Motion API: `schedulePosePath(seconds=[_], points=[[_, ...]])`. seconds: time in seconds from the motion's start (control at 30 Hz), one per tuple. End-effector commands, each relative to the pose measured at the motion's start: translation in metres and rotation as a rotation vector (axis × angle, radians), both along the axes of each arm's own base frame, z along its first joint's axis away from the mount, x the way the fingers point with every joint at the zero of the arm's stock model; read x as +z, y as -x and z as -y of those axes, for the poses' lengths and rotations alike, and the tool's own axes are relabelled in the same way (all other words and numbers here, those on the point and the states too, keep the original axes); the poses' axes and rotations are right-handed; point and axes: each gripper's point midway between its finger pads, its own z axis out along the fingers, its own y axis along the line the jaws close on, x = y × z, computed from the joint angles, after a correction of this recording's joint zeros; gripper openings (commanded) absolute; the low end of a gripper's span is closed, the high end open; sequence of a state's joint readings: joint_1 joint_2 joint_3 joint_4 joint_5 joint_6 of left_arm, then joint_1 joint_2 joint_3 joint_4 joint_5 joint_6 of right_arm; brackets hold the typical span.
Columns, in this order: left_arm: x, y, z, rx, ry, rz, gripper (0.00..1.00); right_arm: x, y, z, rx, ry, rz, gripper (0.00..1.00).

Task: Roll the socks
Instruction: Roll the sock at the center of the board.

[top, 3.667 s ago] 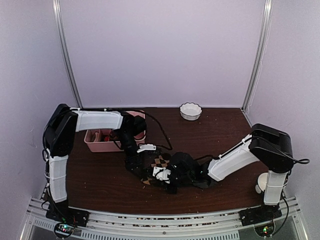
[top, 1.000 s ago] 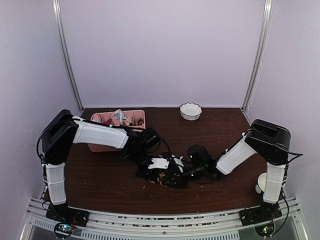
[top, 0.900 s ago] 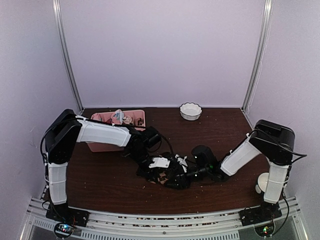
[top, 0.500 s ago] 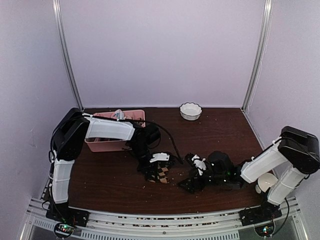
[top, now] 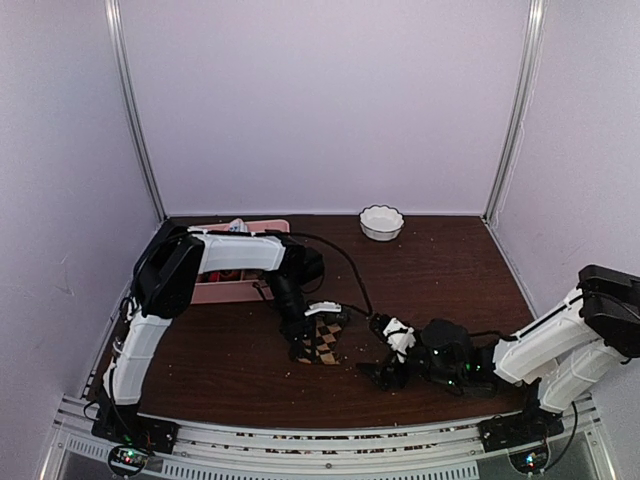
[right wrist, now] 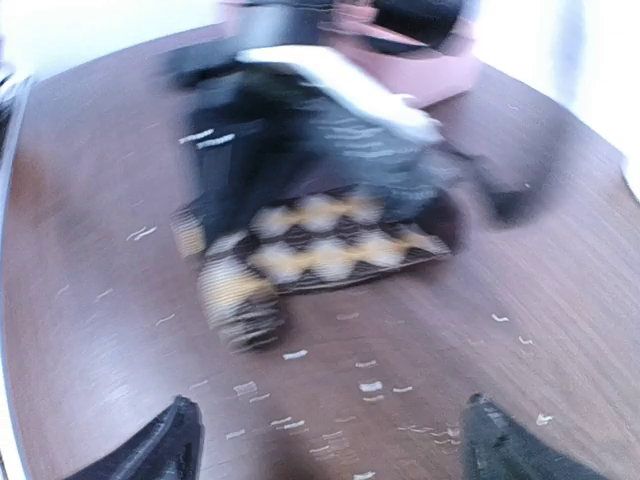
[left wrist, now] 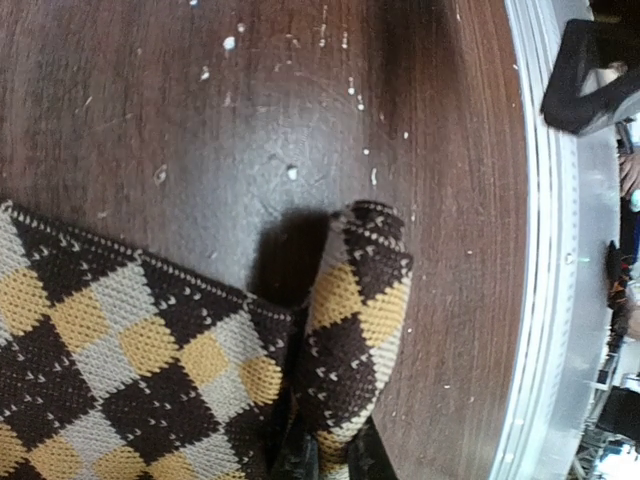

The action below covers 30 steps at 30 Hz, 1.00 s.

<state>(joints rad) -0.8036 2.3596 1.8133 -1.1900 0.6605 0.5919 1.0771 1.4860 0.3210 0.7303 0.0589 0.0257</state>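
The dark brown sock with tan argyle diamonds (top: 325, 340) lies on the table in front of the centre. In the left wrist view the sock (left wrist: 120, 340) lies flat, with one edge folded up into a flap (left wrist: 355, 320). My left gripper (left wrist: 325, 462) is shut on that flap at its lower end. From above, the left gripper (top: 303, 347) sits at the sock's left edge. My right gripper (top: 385, 372) stands open a hand's width to the right of the sock, empty. Its wrist view is blurred: the sock (right wrist: 320, 240) lies ahead of the right gripper (right wrist: 330, 445), apart from it.
A pink divided tray (top: 215, 292) stands behind the left arm at the back left. A white bowl (top: 381, 222) sits at the back centre. Pale crumbs (right wrist: 370, 385) dot the wood. The table's metal front rail (left wrist: 560, 250) runs close to the sock.
My right gripper has let go of the sock, opened, and drawn back to the right. The left gripper has closed on the sock, now uncovered, while its arm shifted.
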Motion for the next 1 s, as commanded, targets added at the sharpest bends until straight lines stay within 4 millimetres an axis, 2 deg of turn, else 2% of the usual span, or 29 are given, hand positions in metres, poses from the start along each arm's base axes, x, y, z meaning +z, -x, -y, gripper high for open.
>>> schedulePosePath(seconds=[0.0,0.07,0.13,0.27,0.43,0.63,0.97], points=[[-0.048,0.013,-0.037,-0.009,-0.234,-0.093,0.00,-0.008,0.039,-0.019,0.267,0.114,0.209,0.74],[-0.051,0.013,-0.039,-0.013,-0.250,-0.095,0.00,-0.009,0.042,-0.039,0.332,0.153,0.228,0.60],[-0.054,0.013,-0.041,-0.015,-0.266,-0.097,0.00,-0.016,0.044,-0.053,0.380,0.201,0.238,0.53],[-0.059,0.013,-0.044,-0.017,-0.292,-0.102,0.00,-0.015,0.033,-0.072,0.389,0.236,0.313,0.50],[-0.062,0.013,-0.045,-0.019,-0.304,-0.111,0.00,-0.023,0.025,-0.091,0.440,0.313,0.360,0.46],[-0.058,0.014,-0.043,-0.026,-0.292,-0.123,0.00,-0.043,0.016,-0.097,0.463,0.378,0.346,0.40],[-0.059,0.022,-0.047,-0.050,-0.287,-0.157,0.00,-0.062,0.004,-0.096,0.464,0.444,0.315,0.33]])
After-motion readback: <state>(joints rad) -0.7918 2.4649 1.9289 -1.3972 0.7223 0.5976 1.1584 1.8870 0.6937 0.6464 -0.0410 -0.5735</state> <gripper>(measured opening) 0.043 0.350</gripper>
